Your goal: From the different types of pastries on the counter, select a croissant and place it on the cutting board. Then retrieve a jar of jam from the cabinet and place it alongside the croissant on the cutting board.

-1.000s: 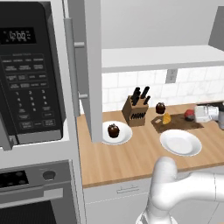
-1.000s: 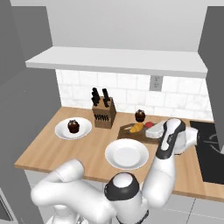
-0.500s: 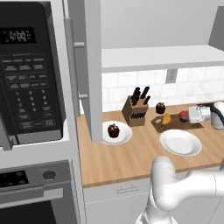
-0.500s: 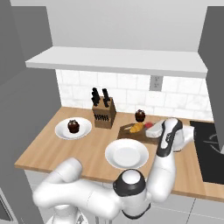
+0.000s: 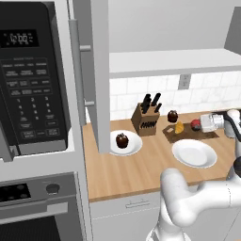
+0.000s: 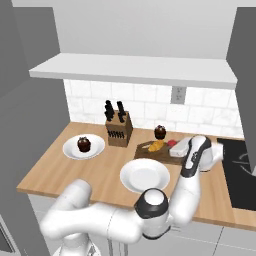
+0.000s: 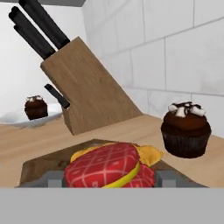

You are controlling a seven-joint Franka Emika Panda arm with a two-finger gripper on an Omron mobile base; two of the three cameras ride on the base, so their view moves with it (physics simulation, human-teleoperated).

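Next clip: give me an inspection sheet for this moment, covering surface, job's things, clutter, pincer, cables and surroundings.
Surface: light-brown wood-grain counter.
Job's things: small golden-orange croissant lies on the flat dark brown cutting board; tiny red jar of jam sits low over the board beside it, in the pincer.
Clutter: wooden knife block; dark brown muffin on a round white plate; second muffin behind the board; bare white plate.
Pincer: shut on the jar.
Cables: nothing seen.
Surroundings: black microwave, open cabinet door, wall outlet.
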